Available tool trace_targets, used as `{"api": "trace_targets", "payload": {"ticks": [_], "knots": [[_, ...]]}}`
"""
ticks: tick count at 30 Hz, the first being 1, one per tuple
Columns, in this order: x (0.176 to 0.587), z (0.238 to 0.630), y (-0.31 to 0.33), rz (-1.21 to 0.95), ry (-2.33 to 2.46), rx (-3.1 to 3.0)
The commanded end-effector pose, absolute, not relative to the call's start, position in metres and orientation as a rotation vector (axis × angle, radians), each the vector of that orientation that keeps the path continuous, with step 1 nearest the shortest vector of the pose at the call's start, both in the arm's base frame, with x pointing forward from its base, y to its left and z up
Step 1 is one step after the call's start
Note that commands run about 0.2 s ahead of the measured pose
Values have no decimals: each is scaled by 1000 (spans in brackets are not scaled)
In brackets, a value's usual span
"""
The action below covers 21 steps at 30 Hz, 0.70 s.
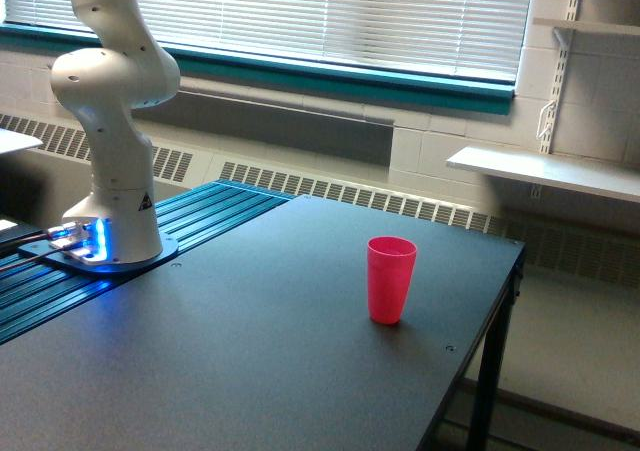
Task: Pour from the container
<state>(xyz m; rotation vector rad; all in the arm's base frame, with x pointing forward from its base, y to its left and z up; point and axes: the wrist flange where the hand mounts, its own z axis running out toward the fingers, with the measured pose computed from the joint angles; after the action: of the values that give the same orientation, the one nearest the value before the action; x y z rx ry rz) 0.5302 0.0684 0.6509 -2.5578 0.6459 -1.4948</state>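
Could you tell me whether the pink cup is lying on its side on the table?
No, the pink cup stands upright with its open mouth facing up on the dark table.

The arm (pixel 110 101) is glossy white, built of rounded tubular segments with a bulbous joint above a thick column. A small black triangular marking sits low on the column. Its round base (pixel 100 256) glows blue on one side, where dark cables seem to plug in; the connectors are too blurred to make out.
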Motion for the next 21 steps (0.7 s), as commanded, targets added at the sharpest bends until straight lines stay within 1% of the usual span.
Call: {"api": "trace_targets", "payload": {"ticks": [1,6,13,18,21], "knots": [[514,629,57,-1514,714,-2619],[499,604,64,-1532,648,-2699],[483,565,63,-1389,784,-2720],[477,547,63,-1371,799,-2748],[477,531,59,-1325,853,-2763]]}}
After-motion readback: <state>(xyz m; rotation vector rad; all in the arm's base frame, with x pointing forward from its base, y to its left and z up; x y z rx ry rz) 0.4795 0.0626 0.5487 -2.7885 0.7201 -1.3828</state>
